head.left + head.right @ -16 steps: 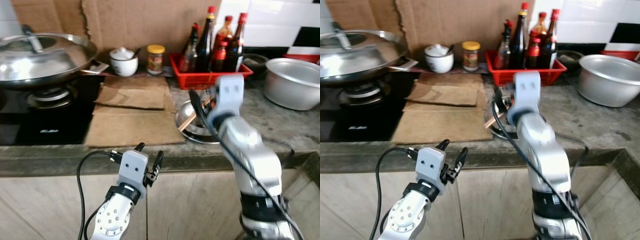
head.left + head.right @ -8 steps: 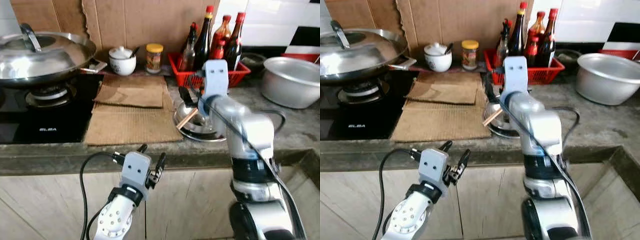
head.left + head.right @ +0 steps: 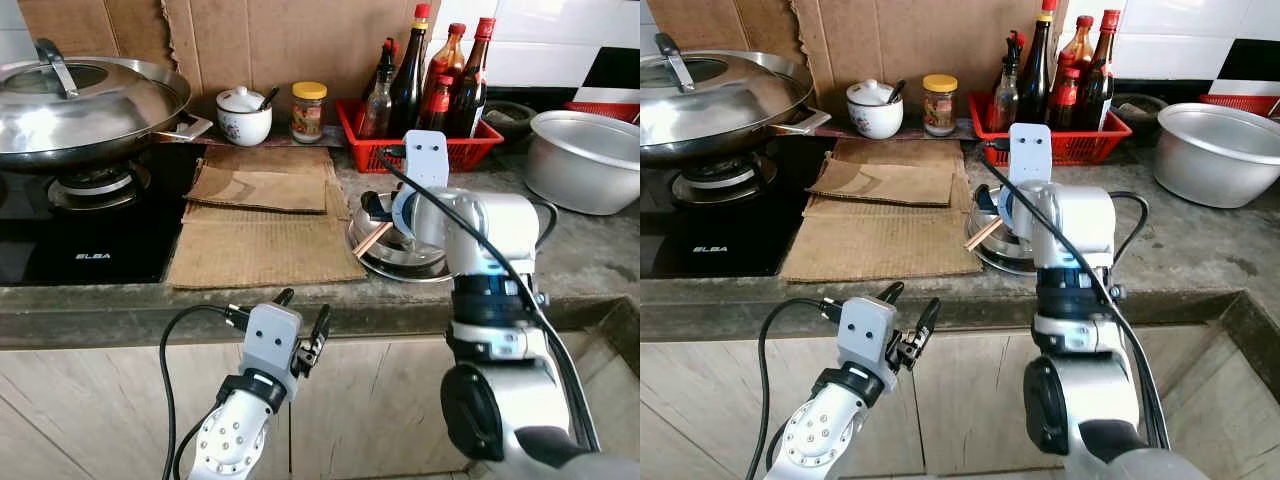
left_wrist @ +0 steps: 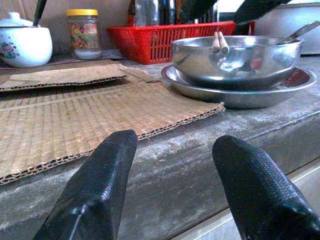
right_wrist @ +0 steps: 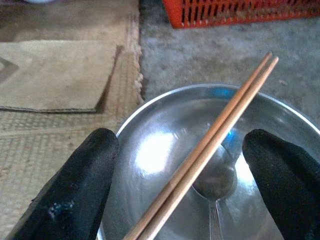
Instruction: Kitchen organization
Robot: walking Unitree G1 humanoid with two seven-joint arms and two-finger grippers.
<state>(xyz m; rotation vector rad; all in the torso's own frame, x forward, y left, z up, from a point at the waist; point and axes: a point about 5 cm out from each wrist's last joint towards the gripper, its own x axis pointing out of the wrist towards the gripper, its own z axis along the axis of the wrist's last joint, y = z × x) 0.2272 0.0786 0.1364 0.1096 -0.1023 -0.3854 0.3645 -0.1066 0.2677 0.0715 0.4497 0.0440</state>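
The right gripper (image 5: 187, 165) hung with its fingers spread wide over a pair of wooden chopsticks (image 5: 210, 145), which lay across a steel bowl (image 5: 150, 150) holding a spoon (image 5: 215, 185). The bowl sat in a steel plate (image 4: 240, 92) on the stone counter (image 3: 590, 260), near the red bottle basket (image 3: 420, 150). The left gripper (image 3: 300, 325), also spread, waited at the counter edge. Nothing looked gripped yet, so the tidying seemed barely begun. The black hob (image 3: 90, 250) read "ELBA".
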